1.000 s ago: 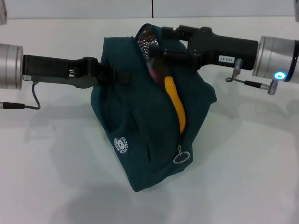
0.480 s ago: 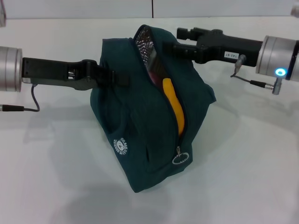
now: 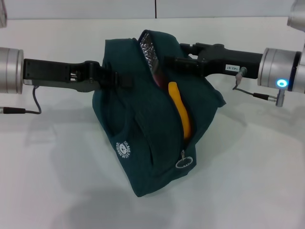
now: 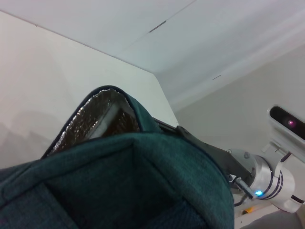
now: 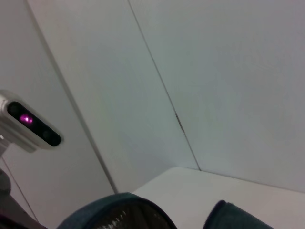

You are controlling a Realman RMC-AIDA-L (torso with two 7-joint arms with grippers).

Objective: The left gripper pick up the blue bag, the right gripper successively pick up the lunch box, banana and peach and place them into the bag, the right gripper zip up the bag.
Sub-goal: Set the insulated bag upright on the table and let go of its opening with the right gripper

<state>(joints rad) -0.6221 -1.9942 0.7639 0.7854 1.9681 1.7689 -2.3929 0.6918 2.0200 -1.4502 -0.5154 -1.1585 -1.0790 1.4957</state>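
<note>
The blue bag hangs tilted above the white table, its zip open and its silver lining showing at the top. My left gripper is shut on the bag's left side. The banana lies along the open slit. Above it a sliver of the pink peach shows. The lunch box is hidden. My right gripper is open at the bag's upper right edge, just outside the opening. The ring zip pull hangs at the slit's low end. The left wrist view shows the bag and its lining.
The white table spreads under and around the bag. A cable loops from the left wrist and another from the right wrist. The right arm shows in the left wrist view. The bag's rim appears in the right wrist view.
My right gripper drew back out of the bag's opening, up and to the right, then came down again to the bag's upper right edge. The left gripper and bag stayed nearly still.
</note>
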